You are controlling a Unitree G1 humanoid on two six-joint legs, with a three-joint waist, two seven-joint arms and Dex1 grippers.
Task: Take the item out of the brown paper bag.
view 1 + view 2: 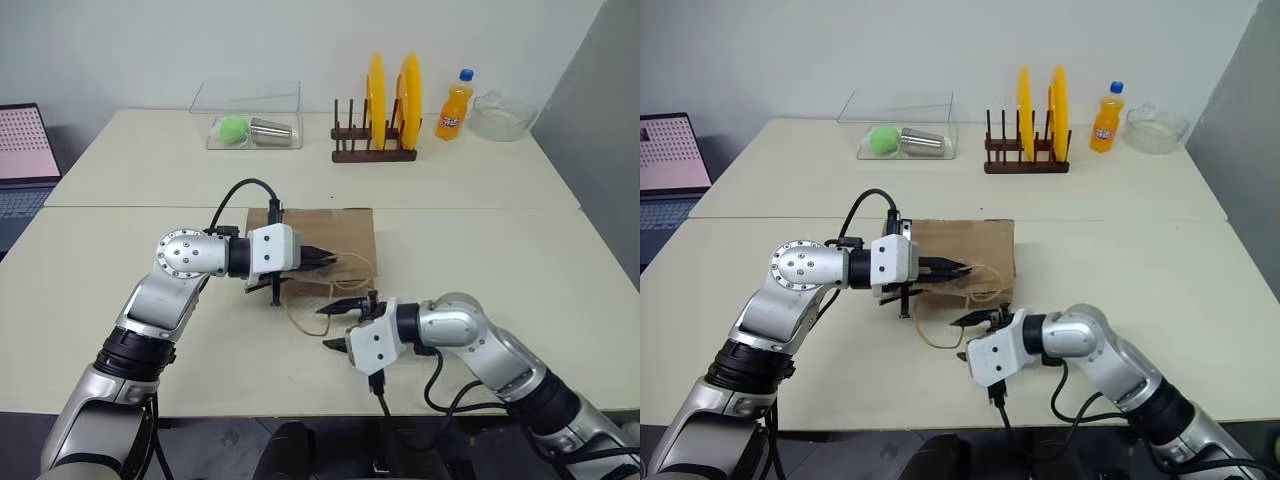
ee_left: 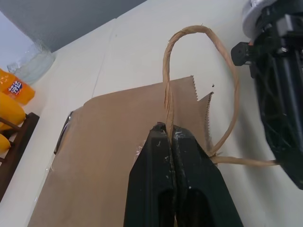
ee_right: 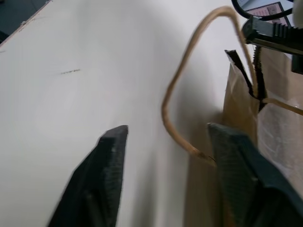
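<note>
The brown paper bag [image 1: 325, 228] lies flat on the table in front of me, its open mouth toward me. In the left wrist view my left gripper [image 2: 166, 128] is shut on one tan cord handle [image 2: 189, 30], holding it just above the mouth. My right gripper [image 1: 335, 327] is open at the near edge of the bag. The second cord handle [image 3: 184, 75] loops down between its fingers [image 3: 111, 175] without being pinched. The item is hidden.
At the back of the table are a wooden rack with yellow plates [image 1: 378, 120], an orange soda bottle [image 1: 455, 108], a glass bowl [image 1: 503, 115] and a clear box [image 1: 250, 120] with a green ball and a metal cup. A laptop [image 1: 25, 160] sits far left.
</note>
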